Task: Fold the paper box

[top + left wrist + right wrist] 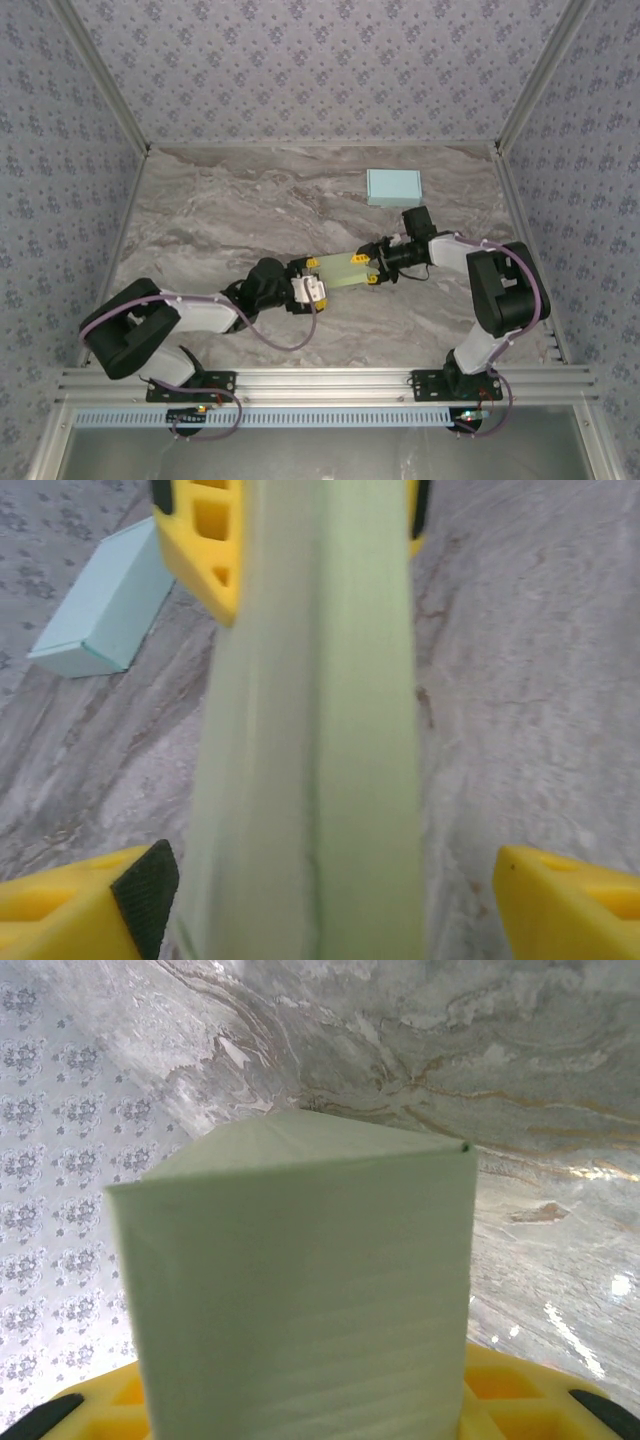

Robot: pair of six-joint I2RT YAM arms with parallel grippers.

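1. The paper box [345,270] is pale green and long. It is in the middle of the bench [220,220], held up between the two arms.
2. It lies slanted, with one end to the near left and the other end to the far right.
3. In the left wrist view the paper box [310,730] runs straight up the middle, with a fold line along it.
4. In the right wrist view the end of the paper box [300,1290] looks like a flat green square with sharp edges.
5. The right gripper [372,268] has the far right end. Its yellow jaws are clenched on the paper box, one on each side.
6. The left gripper [322,275] is at the near left end. Its jaws are spread wide on both sides of the box, and there is a gap on the right side, so they are not squeezing it.
7. A small blue box [393,186] sits closed on the bench, far and to the right, well apart from the green one.
8. The bench looks like grey stone with swirly lines.
9. The walls [300,60] around it have a little flower pattern.
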